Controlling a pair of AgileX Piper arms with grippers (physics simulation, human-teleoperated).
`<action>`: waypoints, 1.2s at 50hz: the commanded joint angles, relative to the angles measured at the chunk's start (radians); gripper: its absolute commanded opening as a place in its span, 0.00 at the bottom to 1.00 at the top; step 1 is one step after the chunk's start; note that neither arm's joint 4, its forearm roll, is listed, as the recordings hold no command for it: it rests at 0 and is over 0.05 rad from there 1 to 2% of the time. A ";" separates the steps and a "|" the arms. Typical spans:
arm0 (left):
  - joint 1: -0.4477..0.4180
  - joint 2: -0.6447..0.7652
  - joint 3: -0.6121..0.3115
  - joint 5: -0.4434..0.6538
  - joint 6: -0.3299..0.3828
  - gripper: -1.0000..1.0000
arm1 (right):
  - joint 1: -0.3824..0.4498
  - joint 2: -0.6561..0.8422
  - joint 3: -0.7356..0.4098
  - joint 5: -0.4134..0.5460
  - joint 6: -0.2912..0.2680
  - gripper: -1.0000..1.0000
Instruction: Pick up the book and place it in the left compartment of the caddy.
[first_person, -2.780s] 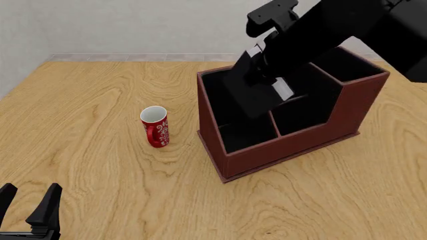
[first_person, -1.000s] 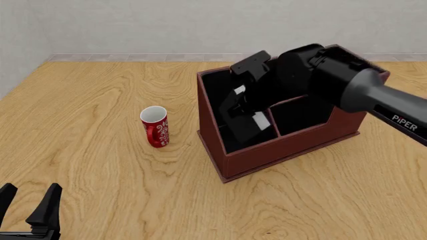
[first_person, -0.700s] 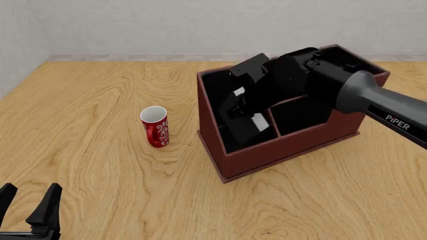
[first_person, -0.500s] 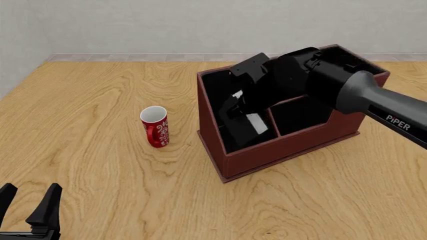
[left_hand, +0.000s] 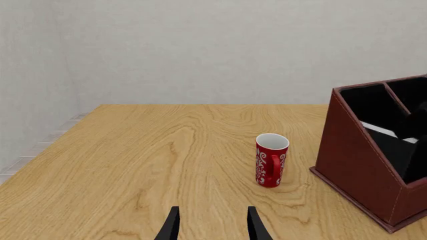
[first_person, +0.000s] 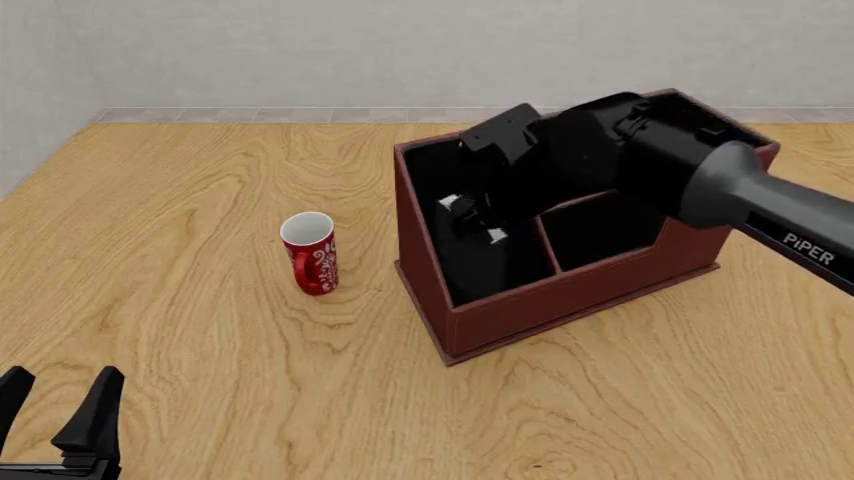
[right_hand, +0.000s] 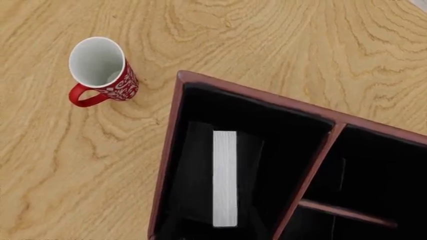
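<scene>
The black book (right_hand: 225, 177) stands in the caddy's left compartment (right_hand: 273, 127), white page edges up. In the front view only a white sliver of the book (first_person: 497, 237) shows under my right arm. The reddish-brown caddy (first_person: 561, 300) stands right of the middle of the table. My right gripper (first_person: 477, 222) hangs over the left compartment (first_person: 430, 185), open, and its fingertips show faintly at the bottom edge of the right wrist view. My left gripper (first_person: 60, 425) is open and empty at the near left table edge; it also shows in the left wrist view (left_hand: 210, 227).
A red mug (first_person: 310, 253) with a white inside stands upright left of the caddy, about a mug's width away; it also shows in the left wrist view (left_hand: 271, 160) and the right wrist view (right_hand: 100, 70). A grey wall runs along the table's far edge.
The book has sunk from the right gripper down into the left compartment. The right arm has stayed over the caddy. The left arm has not moved.
</scene>
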 joint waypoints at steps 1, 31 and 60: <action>0.000 0.000 0.000 0.000 0.000 1.00 | 0.004 -0.013 0.002 0.010 -0.003 1.00; 0.000 0.000 0.000 0.000 0.000 1.00 | -0.027 -0.103 -0.120 0.146 -0.049 1.00; 0.000 0.000 0.000 0.000 0.000 1.00 | 0.001 -0.398 0.030 0.121 -0.010 1.00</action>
